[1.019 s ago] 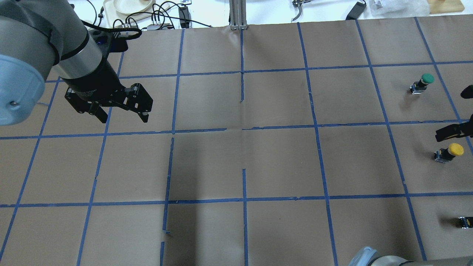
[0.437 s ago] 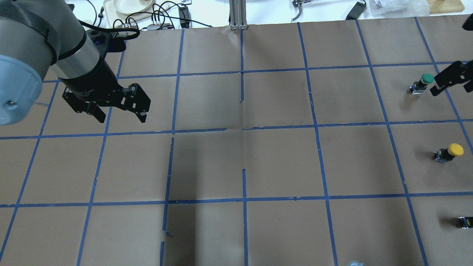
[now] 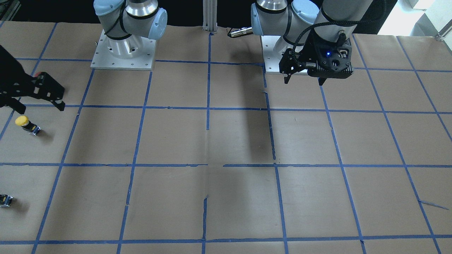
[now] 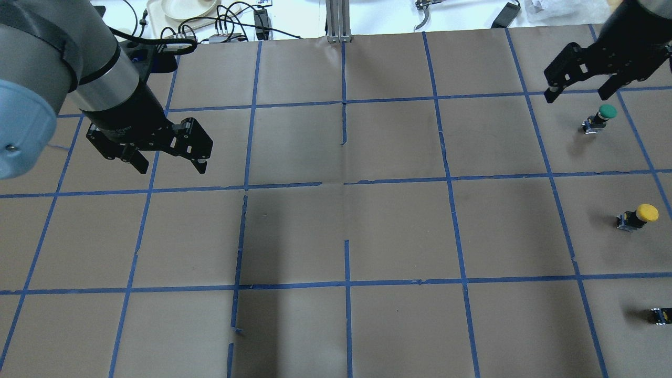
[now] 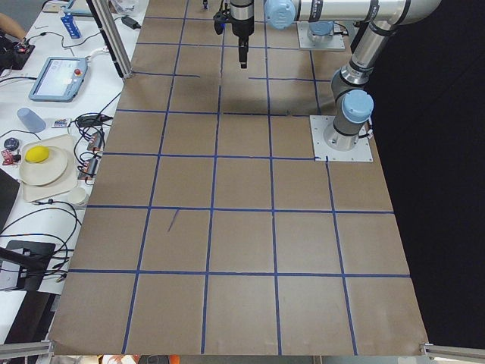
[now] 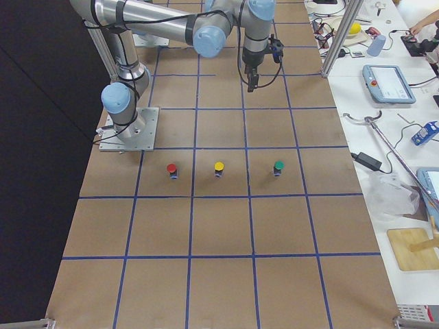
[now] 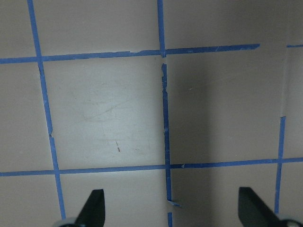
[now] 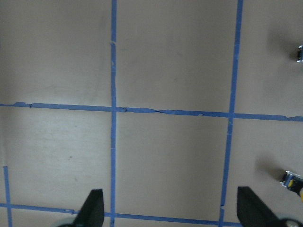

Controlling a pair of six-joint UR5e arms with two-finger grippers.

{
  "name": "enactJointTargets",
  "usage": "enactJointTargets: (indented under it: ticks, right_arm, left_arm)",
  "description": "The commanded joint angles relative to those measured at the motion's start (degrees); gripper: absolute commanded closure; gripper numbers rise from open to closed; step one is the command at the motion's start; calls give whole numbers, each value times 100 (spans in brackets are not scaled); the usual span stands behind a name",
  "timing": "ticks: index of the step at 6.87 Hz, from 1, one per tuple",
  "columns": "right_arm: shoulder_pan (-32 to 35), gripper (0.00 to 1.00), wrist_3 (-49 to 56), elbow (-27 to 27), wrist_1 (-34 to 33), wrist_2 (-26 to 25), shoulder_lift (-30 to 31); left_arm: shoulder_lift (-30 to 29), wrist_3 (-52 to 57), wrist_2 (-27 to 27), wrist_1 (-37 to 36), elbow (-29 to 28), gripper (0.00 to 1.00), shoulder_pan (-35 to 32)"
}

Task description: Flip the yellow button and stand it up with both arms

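The yellow button [image 4: 638, 216] stands cap up on the brown paper at the table's right side. It also shows in the front view [image 3: 25, 124] and in the right side view [image 6: 219, 168]. My right gripper [image 4: 577, 93] is open and empty. It hangs above the table, beyond the yellow button and near the green one, and shows at the front view's left edge [image 3: 35, 104]. Its wrist view [image 8: 173, 210] catches a button body with a bit of yellow [image 8: 289, 178] at the lower right edge. My left gripper [image 4: 172, 168] is open and empty over the far left, with only paper under it [image 7: 171, 210].
A green button [image 4: 602, 114] stands beyond the yellow one and a red button [image 6: 171, 168] nearer the robot. A small black part [image 4: 660, 315] lies at the right edge. A metal post [image 4: 337, 21], cables and a tray [image 4: 184, 10] line the far edge.
My right gripper has drawn away from the yellow button and moved to the far side, past the green button. The yellow button has not moved. My left gripper has not moved.
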State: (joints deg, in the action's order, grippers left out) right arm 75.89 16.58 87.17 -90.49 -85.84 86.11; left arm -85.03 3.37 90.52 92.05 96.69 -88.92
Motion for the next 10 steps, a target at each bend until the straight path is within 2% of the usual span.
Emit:
enactJointTargets:
  ticks: [1,2,3,10]
  right_arm:
    - [1167,0,-1676,-51,58,5,81]
    - [1556,0,-2006,-51,58,-47,64]
    - [1630,0,-2035,-51,58,-195,55]
    - [1631,0,-1974,-34,-4,-364,2]
  left_arm:
    - [4,6,0,-3,-1,0,15]
    - [13,6,9,6,-1,0,15]
    - [13,6,9,6,-1,0,15]
    - [4,-3,9,6,8,0,7]
